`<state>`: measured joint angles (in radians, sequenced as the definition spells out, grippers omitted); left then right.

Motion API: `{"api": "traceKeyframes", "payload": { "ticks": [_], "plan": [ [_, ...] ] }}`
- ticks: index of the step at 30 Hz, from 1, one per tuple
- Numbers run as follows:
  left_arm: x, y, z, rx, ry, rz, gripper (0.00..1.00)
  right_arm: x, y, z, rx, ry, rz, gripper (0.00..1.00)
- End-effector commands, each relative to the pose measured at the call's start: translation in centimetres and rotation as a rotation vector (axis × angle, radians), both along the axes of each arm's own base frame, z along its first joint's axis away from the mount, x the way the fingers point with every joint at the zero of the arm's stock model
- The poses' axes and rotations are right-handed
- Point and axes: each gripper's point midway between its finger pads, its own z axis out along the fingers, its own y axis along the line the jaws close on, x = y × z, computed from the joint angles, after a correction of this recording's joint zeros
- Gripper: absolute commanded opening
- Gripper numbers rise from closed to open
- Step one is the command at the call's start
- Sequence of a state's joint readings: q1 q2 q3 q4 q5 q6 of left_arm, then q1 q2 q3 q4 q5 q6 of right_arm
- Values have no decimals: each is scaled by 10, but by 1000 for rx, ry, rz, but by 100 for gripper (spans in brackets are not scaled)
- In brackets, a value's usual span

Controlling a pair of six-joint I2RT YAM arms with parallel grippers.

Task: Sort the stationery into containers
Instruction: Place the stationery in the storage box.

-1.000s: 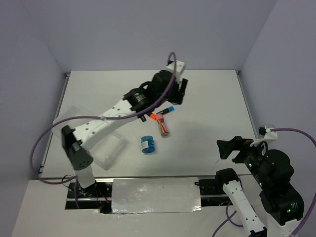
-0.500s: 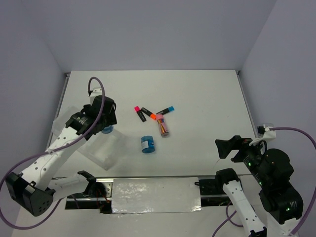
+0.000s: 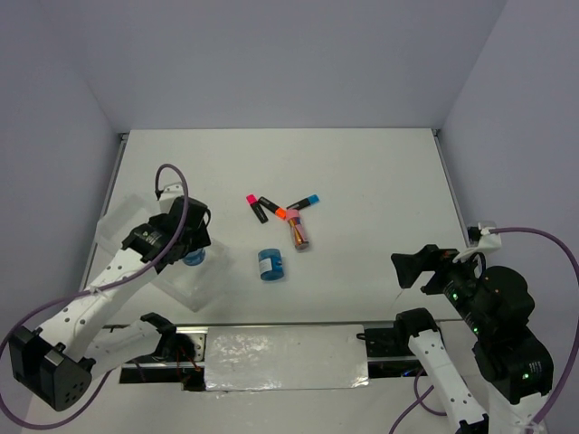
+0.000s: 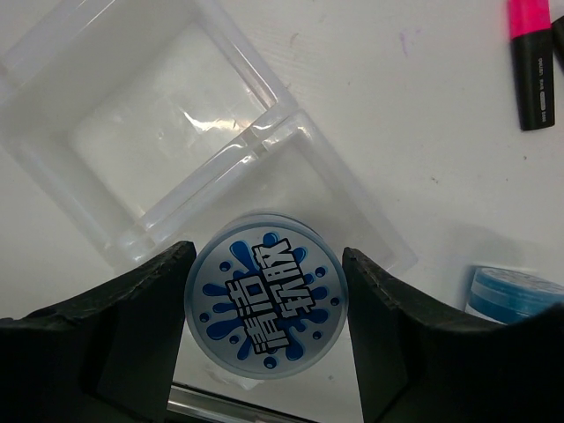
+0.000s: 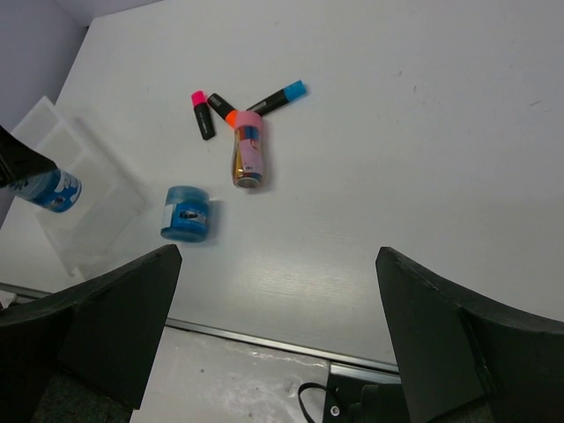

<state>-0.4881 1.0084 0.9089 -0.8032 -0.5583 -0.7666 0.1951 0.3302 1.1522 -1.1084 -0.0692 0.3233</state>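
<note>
One blue roll [image 4: 264, 304] is clenched in the left gripper [image 4: 264, 275] over the trays [image 4: 220, 167]; centre it clear of the rim before letting go. Right gripper [image 5: 278, 264] gapes wide.

You're looking at a matte white table [image 3: 380, 181], boxed in on three sides by plain pale lavender-grey walls: a back wall [image 3: 289, 63], a left wall [image 3: 45, 163] and a right wall [image 3: 520, 127]. A thin metal strip [image 3: 460, 194] runs along the table's right edge, and another [image 3: 112, 172] along its left edge. At the near edge you'll see a crinkled silver plate [image 3: 285, 357] lying over a dark rail [image 3: 384, 366]. Red wires [image 3: 185, 351] show in the slot at the plate's left end. In the left wrist view a faint purplish smudge [image 4: 407, 40] marks the tabletop. In the right wrist view a few tiny specks [image 5: 531, 103] dot it.
</note>
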Motion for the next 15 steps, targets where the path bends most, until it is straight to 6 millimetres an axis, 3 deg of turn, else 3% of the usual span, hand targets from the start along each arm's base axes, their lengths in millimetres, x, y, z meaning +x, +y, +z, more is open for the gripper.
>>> {"api": "traceKeyframes", "payload": {
  "ticks": [1, 9, 15],
  "plan": [
    [13, -5, 12, -59, -99, 19, 0, 10, 5, 8, 11, -29, 17, 100],
    [20, -7, -9, -60, -98, 30, 0, 11, 7, 6, 16, -21, 25, 100],
    [23, -5, -13, -67, -130, 49, 3, 13, 10, 4, 23, -13, 34, 100]
  ]
}}
